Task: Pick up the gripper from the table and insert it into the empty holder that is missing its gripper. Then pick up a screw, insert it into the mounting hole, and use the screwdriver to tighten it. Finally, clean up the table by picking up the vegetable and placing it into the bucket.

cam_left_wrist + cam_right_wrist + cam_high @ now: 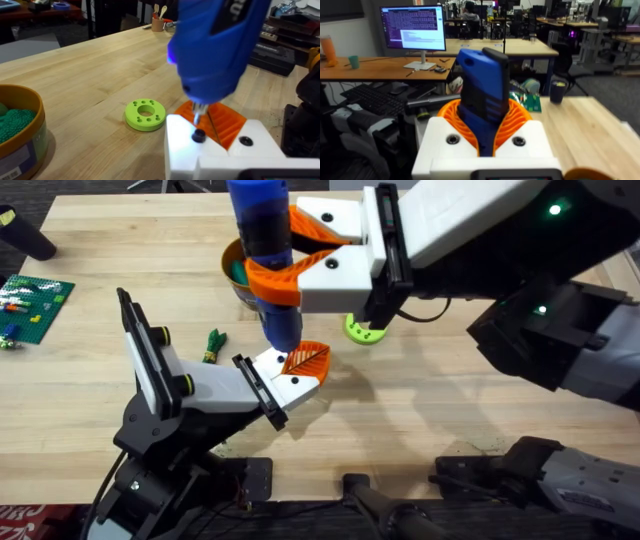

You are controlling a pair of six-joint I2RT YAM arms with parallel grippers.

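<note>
The right pincer (285,270) is closed around the screwdriver (265,240), its orange pads wrapping the blue handle, and I have the tool standing nearly upright with its tip down just over the holder (290,385). From the left wrist view I see the bit just short of a dark screw (199,135) seated in the white block, with a second dark hole just beside it. The left pincer itself is not gripping anything, and the holder sits out at the end of that arm. The small orange gripper (307,359) is already lying in the holder, its ribs visible beside the bit.

My worry is the bit. If I lean the screwdriver even a little, I expect the tip to skip off the screw head and skate across the white plastic, or to knock the ribbed gripper out of its seat. Pressing too hard could push the holder down and away, since it is carried by the other arm, not braced on the tabletop (450,400). The handle could also twist inside the pads under torque.

The vegetable (213,345) lies on the tabletop near the left arm, and the bucket (233,272) stands behind the screwdriver, so a wide swing on retreat could clip either.
</note>
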